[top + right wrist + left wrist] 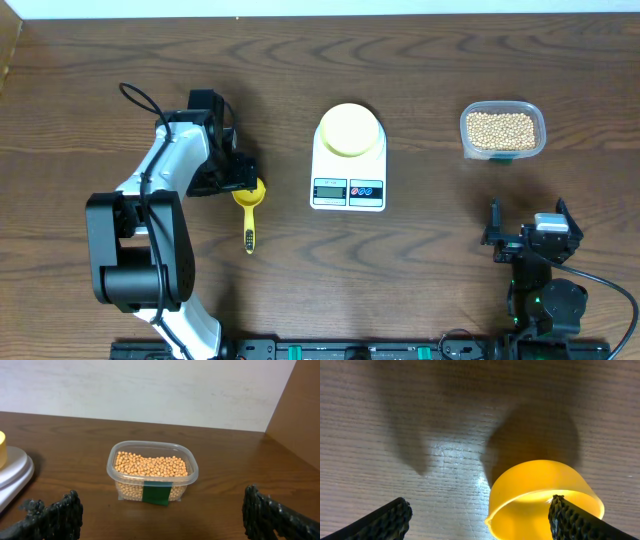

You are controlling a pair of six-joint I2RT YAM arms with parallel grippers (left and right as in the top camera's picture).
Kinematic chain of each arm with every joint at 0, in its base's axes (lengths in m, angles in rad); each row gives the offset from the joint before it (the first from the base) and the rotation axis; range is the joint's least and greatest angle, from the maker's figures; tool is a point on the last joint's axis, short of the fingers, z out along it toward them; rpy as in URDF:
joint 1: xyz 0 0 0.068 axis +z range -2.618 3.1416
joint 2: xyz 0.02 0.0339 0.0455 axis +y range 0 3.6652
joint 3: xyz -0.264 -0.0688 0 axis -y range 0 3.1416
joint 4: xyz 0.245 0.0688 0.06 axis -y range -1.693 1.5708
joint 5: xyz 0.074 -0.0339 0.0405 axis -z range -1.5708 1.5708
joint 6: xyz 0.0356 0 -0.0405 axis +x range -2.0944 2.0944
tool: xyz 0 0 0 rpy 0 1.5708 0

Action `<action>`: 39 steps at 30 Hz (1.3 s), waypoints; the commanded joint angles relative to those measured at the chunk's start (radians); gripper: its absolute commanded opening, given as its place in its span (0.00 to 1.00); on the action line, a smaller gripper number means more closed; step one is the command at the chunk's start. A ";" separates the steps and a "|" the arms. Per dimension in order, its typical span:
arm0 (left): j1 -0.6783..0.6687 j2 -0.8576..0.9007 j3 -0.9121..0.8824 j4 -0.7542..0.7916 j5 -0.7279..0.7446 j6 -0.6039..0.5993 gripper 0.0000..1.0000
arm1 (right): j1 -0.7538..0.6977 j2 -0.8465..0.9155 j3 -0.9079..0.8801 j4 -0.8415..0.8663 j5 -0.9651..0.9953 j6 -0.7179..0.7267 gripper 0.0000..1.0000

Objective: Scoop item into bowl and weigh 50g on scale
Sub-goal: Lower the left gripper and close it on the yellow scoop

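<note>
The tan beans (502, 128) fill a clear plastic tub (503, 152) at the back right, also in the right wrist view (151, 466). The pale-yellow bowl (350, 129) sits on the white scale (348, 190) at the table's middle. A yellow scoop (249, 195) lies left of the scale, cup toward the left arm, handle pointing to the front. My left gripper (237, 172) is open, low over the scoop's cup (540, 497), one finger at the cup's rim. My right gripper (528, 240) is open and empty, in front of the tub.
A green label (156, 493) is on the tub's front wall. A pale wall runs along the table's far edge (150, 385). The scale's edge (12, 472) shows at the left of the right wrist view.
</note>
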 commanded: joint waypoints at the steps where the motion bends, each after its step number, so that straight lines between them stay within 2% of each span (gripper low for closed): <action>1: 0.002 0.011 -0.009 0.005 -0.013 0.014 0.89 | 0.010 -0.006 -0.002 -0.003 0.001 0.001 0.99; 39: 0.002 0.012 -0.053 0.027 -0.013 0.013 0.90 | 0.010 -0.006 -0.002 -0.003 0.001 0.001 0.99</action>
